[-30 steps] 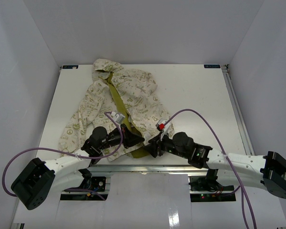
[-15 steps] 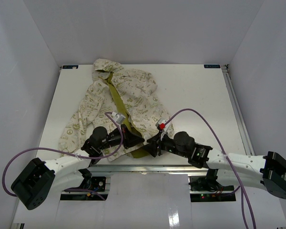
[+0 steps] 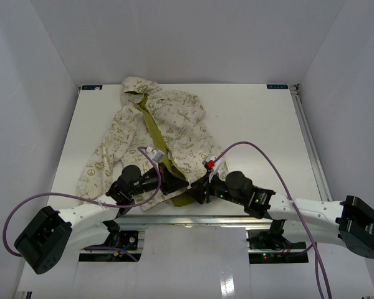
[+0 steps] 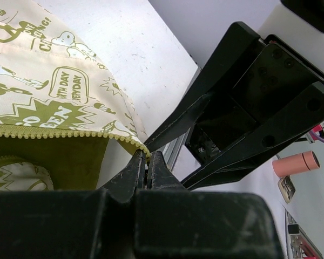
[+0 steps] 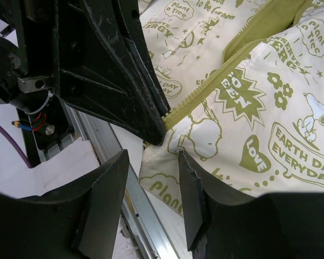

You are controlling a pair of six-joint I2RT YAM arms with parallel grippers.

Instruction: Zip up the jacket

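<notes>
Left fingers (image 4: 136,171) pinched on zipper tape (image 4: 54,134) end, jacket (image 3: 181,128) hem at 6 o'clock; right fingers (image 5: 105,205) spread, empty. Front gapes toward 12: zipping not started.

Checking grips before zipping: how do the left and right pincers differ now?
The left pincer is shut; the right pincer is open. The left pinches the end of the jacket's zipper edge; the right grips nothing, aimed at that end. Both sit at the jacket's near hem.
</notes>
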